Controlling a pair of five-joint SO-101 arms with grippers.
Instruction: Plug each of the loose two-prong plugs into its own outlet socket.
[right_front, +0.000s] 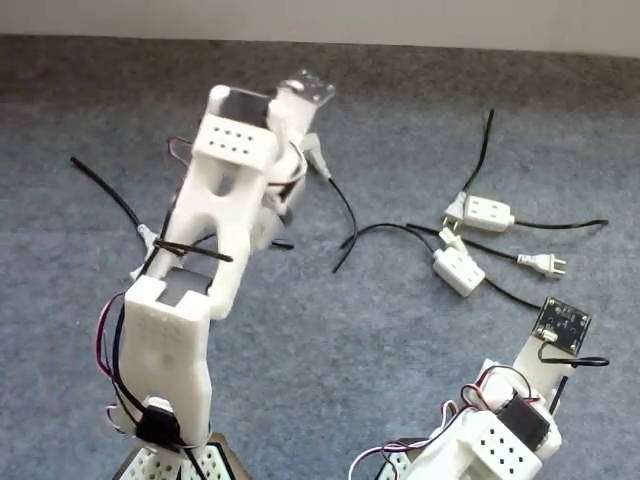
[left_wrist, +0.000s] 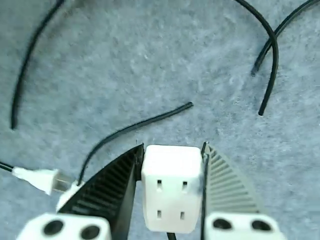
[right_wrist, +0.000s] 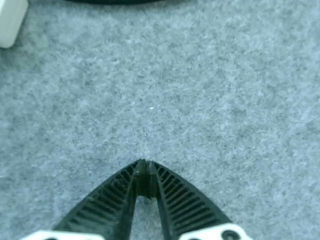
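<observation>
My left gripper (left_wrist: 172, 150) is shut on a white outlet socket (left_wrist: 171, 187), its slots facing the camera. A loose white plug (left_wrist: 37, 179) lies on the carpet close beside one finger. From above, the left arm stretches over the middle left, and that plug (right_front: 316, 157) shows by its wrist. At the right, two more white outlet sockets (right_front: 487, 210) (right_front: 459, 270) each have a plug at one end. Another loose plug (right_front: 540, 263) lies just right of them. My right gripper (right_wrist: 144, 172) is shut on nothing, low over bare carpet at the front right.
Black cords (left_wrist: 267, 55) curl over the grey carpet (right_front: 400, 110) between the arms, with several free ends (right_front: 340, 262). A short cord end (left_wrist: 187, 105) lies ahead of the held socket. A white socket corner (right_wrist: 10, 22) sits at the right wrist view's edge.
</observation>
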